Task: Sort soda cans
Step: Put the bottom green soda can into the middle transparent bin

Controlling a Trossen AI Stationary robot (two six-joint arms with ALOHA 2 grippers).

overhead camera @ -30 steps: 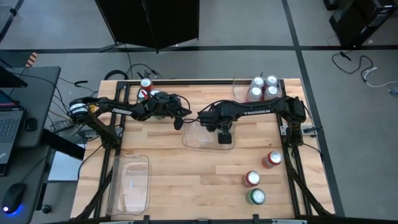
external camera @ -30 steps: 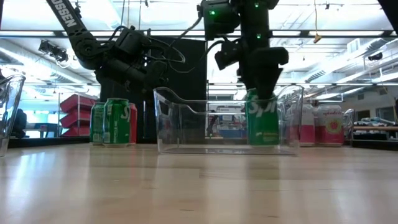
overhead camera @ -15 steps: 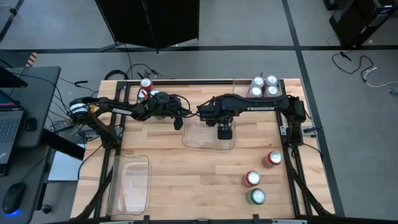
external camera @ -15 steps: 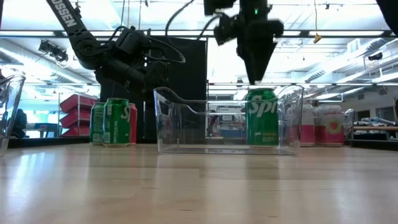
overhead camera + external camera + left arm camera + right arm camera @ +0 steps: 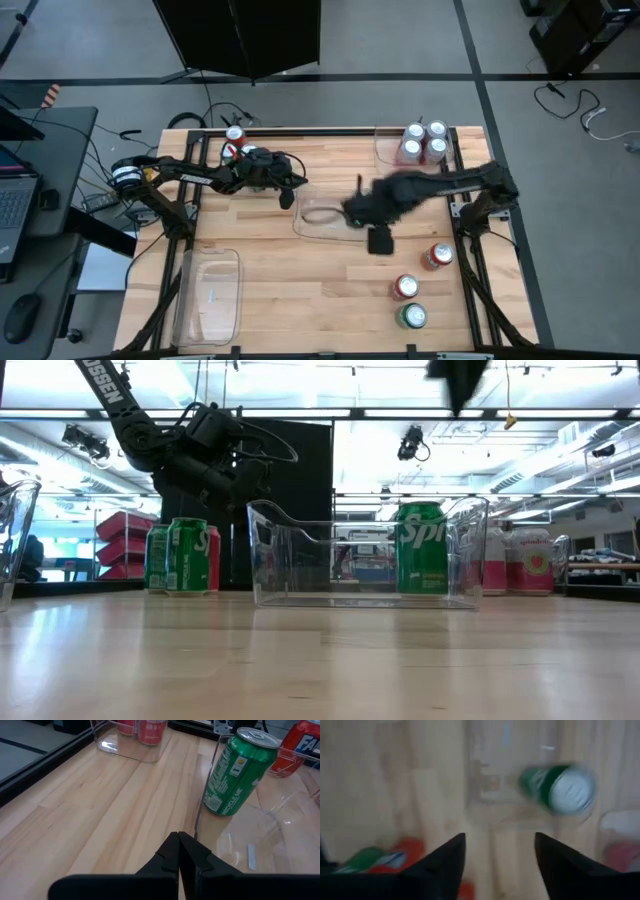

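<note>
A green soda can (image 5: 422,550) stands upright on its base inside the clear middle bin (image 5: 300,565); the left wrist view shows this can (image 5: 240,770), and the right wrist view shows it (image 5: 560,787) from above. My right gripper (image 5: 497,857) is open and holds nothing. It hangs high above the bin's near right corner (image 5: 378,238) and shows at the low view's top (image 5: 458,380). My left gripper (image 5: 179,851) is shut and empty, hovering over the table at the bin's far left (image 5: 288,197).
Four silver-topped pink cans stand in the far right bin (image 5: 422,142). Red and green cans cluster at the far left (image 5: 236,142). Two red cans (image 5: 437,256) (image 5: 406,288) and a green one (image 5: 411,317) stand near right. Another clear bin (image 5: 208,295) lies near left.
My right gripper let go of the green can in the middle bin, rose straight up clear of it, then swung fast toward the table's near right. The can stays upright where it was set.
</note>
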